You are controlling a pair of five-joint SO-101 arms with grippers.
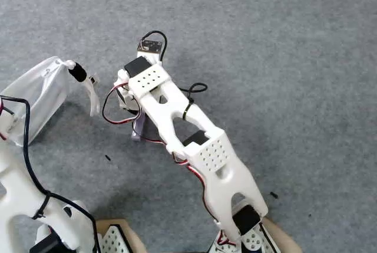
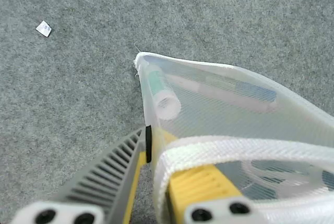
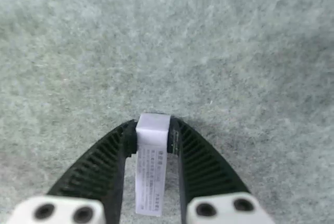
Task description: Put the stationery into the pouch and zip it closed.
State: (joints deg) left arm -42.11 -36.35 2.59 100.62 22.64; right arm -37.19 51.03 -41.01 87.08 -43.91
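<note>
Stationery piece [image 3: 151,167] (label print illegible) in right jaws; pouch [image 2: 224,110] in left jaws

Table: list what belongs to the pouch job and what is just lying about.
Job: translucent mesh pouch, held by left gripper; white tube and white pen inside it; small pale labelled block in right gripper.
Lying about: white paper scrap; black speck.
</note>
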